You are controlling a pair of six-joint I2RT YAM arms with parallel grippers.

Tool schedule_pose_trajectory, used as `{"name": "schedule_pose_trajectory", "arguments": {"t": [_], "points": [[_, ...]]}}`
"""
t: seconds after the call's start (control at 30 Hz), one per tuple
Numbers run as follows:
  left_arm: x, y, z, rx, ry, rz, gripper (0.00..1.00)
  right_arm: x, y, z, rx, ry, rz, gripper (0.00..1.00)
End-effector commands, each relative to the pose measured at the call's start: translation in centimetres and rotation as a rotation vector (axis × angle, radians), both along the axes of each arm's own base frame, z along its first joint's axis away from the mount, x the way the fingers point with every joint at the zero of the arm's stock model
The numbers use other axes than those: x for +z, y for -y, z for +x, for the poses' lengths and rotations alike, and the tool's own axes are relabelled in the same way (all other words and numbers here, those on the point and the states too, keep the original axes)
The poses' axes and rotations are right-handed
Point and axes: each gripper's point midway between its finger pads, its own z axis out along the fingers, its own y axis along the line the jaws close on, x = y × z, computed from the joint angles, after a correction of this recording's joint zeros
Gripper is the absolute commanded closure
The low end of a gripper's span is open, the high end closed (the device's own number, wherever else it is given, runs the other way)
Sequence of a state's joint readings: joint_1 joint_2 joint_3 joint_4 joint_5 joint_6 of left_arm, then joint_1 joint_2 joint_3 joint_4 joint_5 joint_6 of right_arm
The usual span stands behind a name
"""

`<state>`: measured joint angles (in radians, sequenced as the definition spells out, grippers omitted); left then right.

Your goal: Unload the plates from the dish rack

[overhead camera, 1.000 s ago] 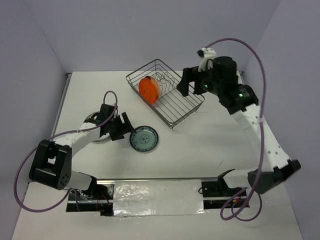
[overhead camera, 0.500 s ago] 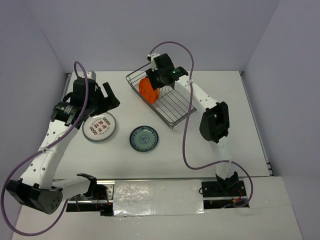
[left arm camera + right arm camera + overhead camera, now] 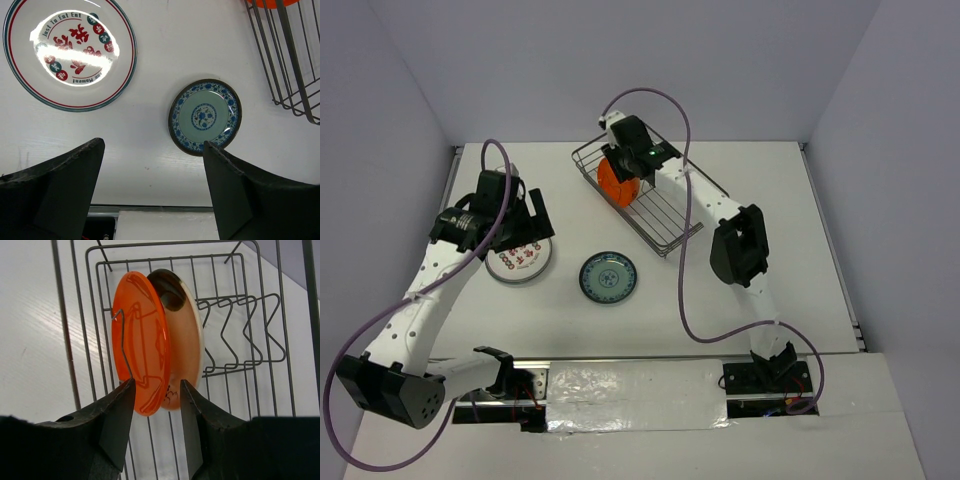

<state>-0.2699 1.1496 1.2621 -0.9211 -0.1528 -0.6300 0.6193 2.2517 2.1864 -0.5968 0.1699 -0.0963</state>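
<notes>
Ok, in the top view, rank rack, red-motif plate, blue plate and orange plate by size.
Largest: rack
Then red-motif plate
Then blue plate
The orange plate stands on edge, partly hidden by the right pincer: unranked.

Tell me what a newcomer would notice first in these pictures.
A bright orange plate stands on edge in the wire rack at the far side of the white table, the right arm's jaws straddling its rim. Nearer and to the left, a red-lettered plate and a blue plate lie flat.
</notes>
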Motion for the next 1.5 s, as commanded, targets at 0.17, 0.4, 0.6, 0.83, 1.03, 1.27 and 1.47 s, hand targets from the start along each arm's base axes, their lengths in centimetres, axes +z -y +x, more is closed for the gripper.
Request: {"name": "schedule_pose_trajectory", "arguments": {"t": [0.17, 0.4, 0.6, 0.83, 1.03, 1.27, 1.47], "points": [[0.7, 0.2, 0.1, -0.039, 0.006, 0.009, 0.08, -1.7, -0.6, 2.8, -0.038, 0.06, -0.017, 0.53], [0.7, -0.1, -0.2, -0.055, -0.009, 0.033, 0.08, 2.2, 0.0, 1.9, -0.114, 0.162, -0.036, 0.92], [0.4, 0.5, 0.1, -0.07, -0.011, 0.012, 0.08, 8.9, 2.8, 0.4, -0.218, 0.243, -0.044, 0.95], [0.6, -0.1, 0.9, -0.042, 0.023, 0.034, 0.08, 21.1, 7.9, -4.9, -0.296, 0.346, 0.06, 0.96], [2.6, -3.1, 2.0, 0.092, 0.088, 0.09, 0.08, 19.1, 4.1, -15.0, 0.082, -0.016, 0.324, 1.0], [6.5, -3.9, 3.4, 0.105, 0.201, 0.013, 0.07, 9.4, -0.5, -27.3, 0.294, -0.535, 0.799, 1.0], [5.2, -1.8, 3.3, -0.007, 0.201, -0.067, 0.08, 5.0, 0.6, -26.8, 0.064, -0.54, 0.953, 1.0]]}}
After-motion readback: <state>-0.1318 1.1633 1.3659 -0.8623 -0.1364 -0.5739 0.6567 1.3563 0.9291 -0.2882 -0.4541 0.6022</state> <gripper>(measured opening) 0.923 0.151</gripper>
